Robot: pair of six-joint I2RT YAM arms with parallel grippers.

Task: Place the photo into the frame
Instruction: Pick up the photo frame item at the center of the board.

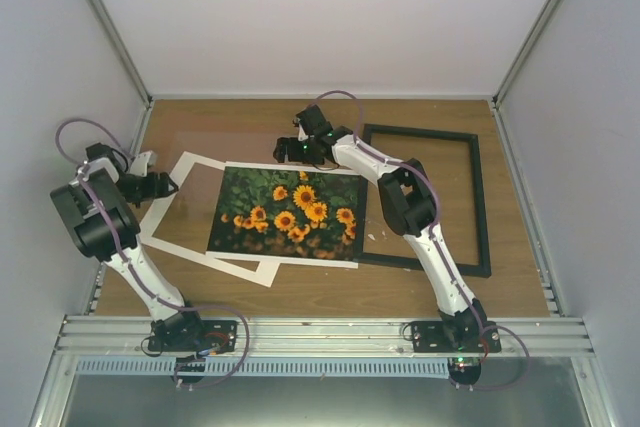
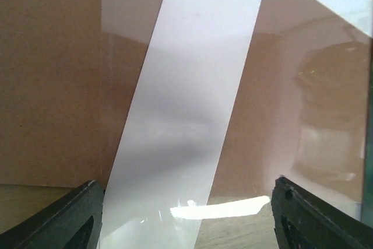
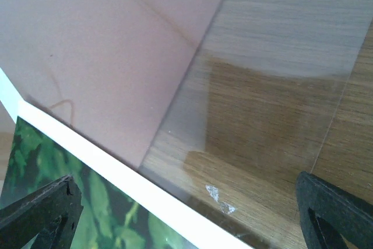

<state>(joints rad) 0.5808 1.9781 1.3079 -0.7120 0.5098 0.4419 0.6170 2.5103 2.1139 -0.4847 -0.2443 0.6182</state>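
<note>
The photo (image 1: 288, 214) lies flat on the desk (image 1: 240, 117), over the white mat (image 1: 230, 263), its right edge meeting the left bar of the frame (image 1: 478, 197) — not inside it. The left gripper (image 2: 186, 202) is spread wide across the mat's strip, holding nothing. The right gripper (image 3: 183, 193) — also wide and empty — hovers at the photo's far edge, by a clear sheet (image 3: 280, 74).

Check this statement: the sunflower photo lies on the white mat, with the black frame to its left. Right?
No. The black frame sits to the right of the sunflower photo, as the top external view shows; the photo does lie on the white mat.
</note>
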